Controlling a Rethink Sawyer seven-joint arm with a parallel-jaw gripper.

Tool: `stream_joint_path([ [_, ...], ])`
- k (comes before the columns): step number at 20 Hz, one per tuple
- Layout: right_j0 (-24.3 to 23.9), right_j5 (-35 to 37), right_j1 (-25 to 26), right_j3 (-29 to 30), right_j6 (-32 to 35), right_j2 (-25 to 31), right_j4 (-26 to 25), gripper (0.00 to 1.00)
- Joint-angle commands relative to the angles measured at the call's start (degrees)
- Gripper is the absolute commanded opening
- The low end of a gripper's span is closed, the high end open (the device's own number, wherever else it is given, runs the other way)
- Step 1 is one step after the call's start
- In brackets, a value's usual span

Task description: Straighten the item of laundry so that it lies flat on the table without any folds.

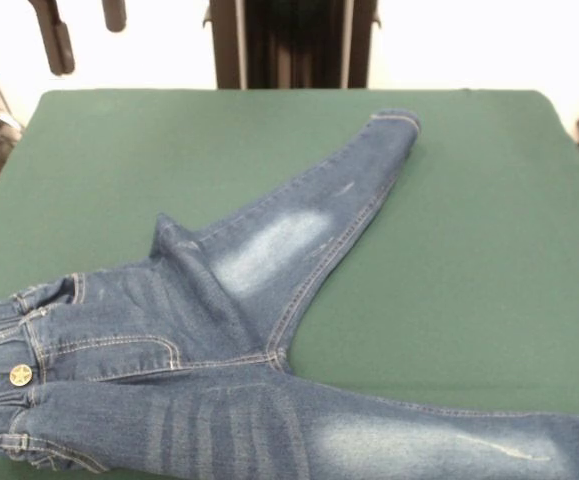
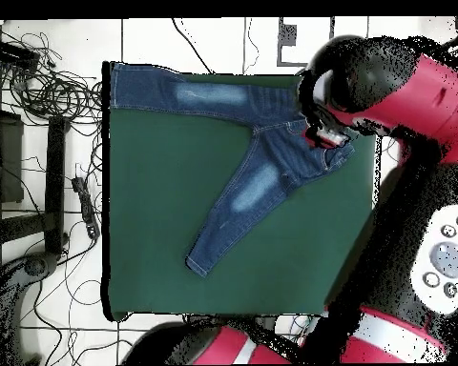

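Note:
The blue denim jeans (image 1: 219, 330) lie on the green table (image 1: 469, 250) at its near left in the front view. The waistband with its brass button (image 1: 20, 375) is bunched at the left. One leg runs diagonally toward the far edge, with a small raised fold at the hip. The other leg runs right along the near edge and out of the picture. My gripper (image 1: 84, 25) hangs high at the top left, open and empty, well clear of the cloth. In the overhead view the jeans (image 2: 261, 167) show, and my arm (image 2: 385, 86) hides the waistband and the gripper.
The robot pedestal (image 1: 294, 45) stands at the far side of the table. Cables and black stands (image 2: 42, 86) lie on the floor beside the table (image 2: 166, 210). The arm's base with its buttons (image 2: 447, 257) is at the right in the overhead view.

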Motion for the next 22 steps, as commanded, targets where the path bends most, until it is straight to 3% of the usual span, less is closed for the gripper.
stream_joint_path([
  [1,0.04,-10.30,-3.99,17.71,-12.89,3.86,-6.23,1.00],
  [10,-6.40,-19.45,-6.06,20.50,-29.57,13.60,-10.05,1.00],
  [16,-7.91,-24.24,-6.56,22.15,-33.08,16.56,-12.61,1.00],
  [19,-7.76,-24.28,-6.29,22.45,-30.49,16.59,-12.30,1.00],
  [22,-5.02,-21.77,-4.73,21.72,-14.13,12.75,-8.40,1.00],
])
